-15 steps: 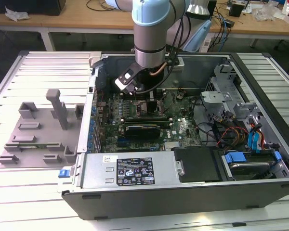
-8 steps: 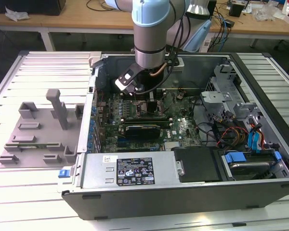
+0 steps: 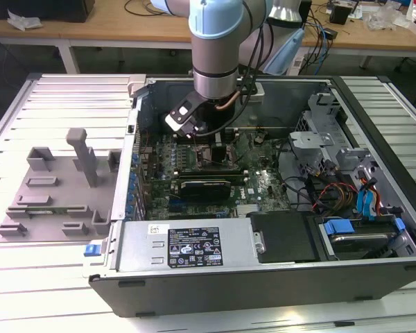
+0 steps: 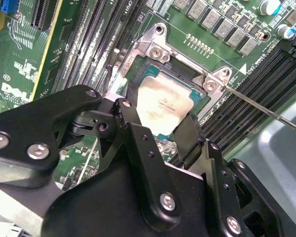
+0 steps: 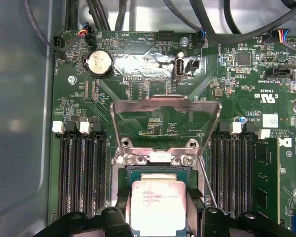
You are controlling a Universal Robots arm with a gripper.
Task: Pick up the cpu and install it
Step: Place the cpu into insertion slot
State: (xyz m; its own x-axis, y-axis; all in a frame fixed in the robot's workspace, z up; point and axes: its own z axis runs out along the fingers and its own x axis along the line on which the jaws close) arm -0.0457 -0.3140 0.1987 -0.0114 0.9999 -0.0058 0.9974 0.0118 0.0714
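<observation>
The cpu (image 5: 158,205) is a silvery square chip, and it sits between my gripper's (image 5: 158,213) two black fingers, at the motherboard socket (image 5: 153,170). The fingers (image 4: 130,121) stand beside two opposite edges of the cpu (image 4: 163,103), but the gripper (image 4: 158,118) is not yet shut on it. I cannot tell whether the chip rests in the socket or hovers just above it. The socket's metal load plate (image 5: 165,106) stands flipped up and its thin lever (image 5: 207,182) is swung aside. In the exterior view the gripper (image 3: 211,142) reaches down into the open computer case (image 3: 263,277).
Memory slots (image 5: 81,173) flank the socket on both sides, with one stick (image 5: 266,177) fitted. A grey plastic fixture (image 3: 62,187) lies on the table at the exterior view's left. Drive cage and cables (image 3: 340,180) fill the case's right side.
</observation>
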